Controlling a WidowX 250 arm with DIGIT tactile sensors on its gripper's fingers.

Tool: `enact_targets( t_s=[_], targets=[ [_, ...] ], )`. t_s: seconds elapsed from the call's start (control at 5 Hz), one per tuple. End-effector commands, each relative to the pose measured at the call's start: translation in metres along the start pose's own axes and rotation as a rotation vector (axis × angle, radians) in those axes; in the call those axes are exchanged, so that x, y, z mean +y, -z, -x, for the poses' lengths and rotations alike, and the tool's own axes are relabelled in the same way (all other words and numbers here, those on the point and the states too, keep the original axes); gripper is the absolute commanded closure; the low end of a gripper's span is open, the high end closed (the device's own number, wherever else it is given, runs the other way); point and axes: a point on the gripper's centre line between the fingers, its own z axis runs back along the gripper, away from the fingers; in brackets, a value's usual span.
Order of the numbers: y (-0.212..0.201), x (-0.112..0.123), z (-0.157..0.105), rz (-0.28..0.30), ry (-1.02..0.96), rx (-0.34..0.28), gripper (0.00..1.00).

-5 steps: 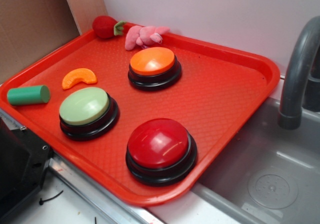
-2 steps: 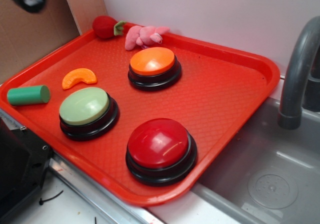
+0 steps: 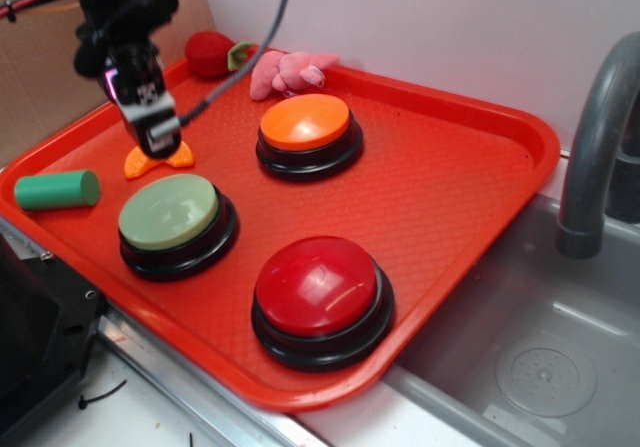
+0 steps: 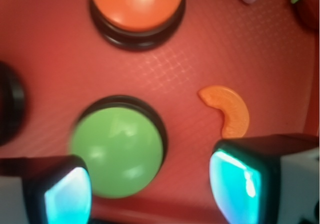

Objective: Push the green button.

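Observation:
The green button (image 3: 168, 210) has a pale green dome on a black base and sits at the front left of the red tray (image 3: 450, 187). My gripper (image 3: 158, 135) hangs above the tray just behind that button, over the orange wedge. In the wrist view the green button (image 4: 117, 151) lies below, nearer the left fingertip, and my gripper (image 4: 150, 194) is open with nothing between its teal pads (image 4: 232, 184). It does not touch the button.
An orange button (image 3: 305, 122) stands at the back and a red button (image 3: 318, 285) at the front. An orange wedge (image 4: 227, 108), a green cylinder (image 3: 57, 189), a strawberry (image 3: 208, 53) and a pink plush toy (image 3: 288, 70) lie along the tray's left and back. A sink (image 3: 540, 357) and faucet (image 3: 595, 147) are at the right.
The arm has come down from the top left corner into view. The gripper now hangs low over the tray behind the green button. The objects have not moved.

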Motion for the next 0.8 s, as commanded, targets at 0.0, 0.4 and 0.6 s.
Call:
enact_targets(
  t_s=[0.0, 0.4, 0.6],
  targets=[
    [0.016, -0.02, -0.005, -0.012, 0.065, -0.041, 0.0],
    [0.033, -0.027, -0.002, 0.025, 0.079, -0.01, 0.0],
    [0.042, -0.029, -0.004, 0.018, 0.084, 0.038, 0.0]
  ],
)
